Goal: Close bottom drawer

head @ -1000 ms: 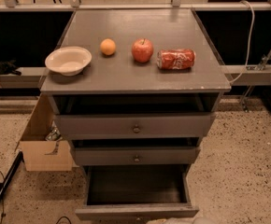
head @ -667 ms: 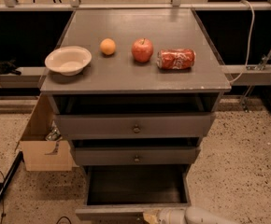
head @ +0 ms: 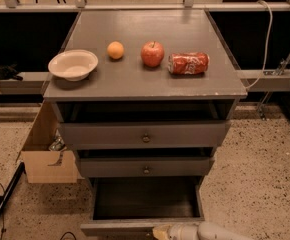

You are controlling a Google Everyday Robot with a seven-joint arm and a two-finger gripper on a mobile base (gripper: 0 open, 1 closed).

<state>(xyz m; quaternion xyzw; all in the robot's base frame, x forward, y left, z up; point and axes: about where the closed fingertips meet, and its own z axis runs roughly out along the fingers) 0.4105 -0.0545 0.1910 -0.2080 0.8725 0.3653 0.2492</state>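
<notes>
1. Far left, a cardboard box (head: 45, 159) stands on the floor beside the cabinet. It is out of the drawer's path, so you can ignore it.
2. On the bench (head: 135, 86) sit a bowl (head: 73, 64), an orange (head: 115, 50), an apple (head: 152, 53) and a can (head: 188, 63) lying on its side. All are loose, and the round ones would likely roll if the cabinet were jolted.
3. The bottom drawer (head: 117, 227) is pulled well out beneath the middle drawer (head: 145, 167), and its dark inside shows nothing in it. Expect stiff painted wood that is rigid and probably light. It may bind if you push it off-centre.
4. You need no grasp here. Press flat against the front panel near its middle and push straight in, slowly. The knob is cut off by the lower edge of the view, so don't count on it.
5. The hand (head: 161, 232) is at the bottom edge, just right of centre, at the drawer's front panel, with its arm trailing off to the right. You cannot tell how far open it is, or whether it has hold of anything.
</notes>
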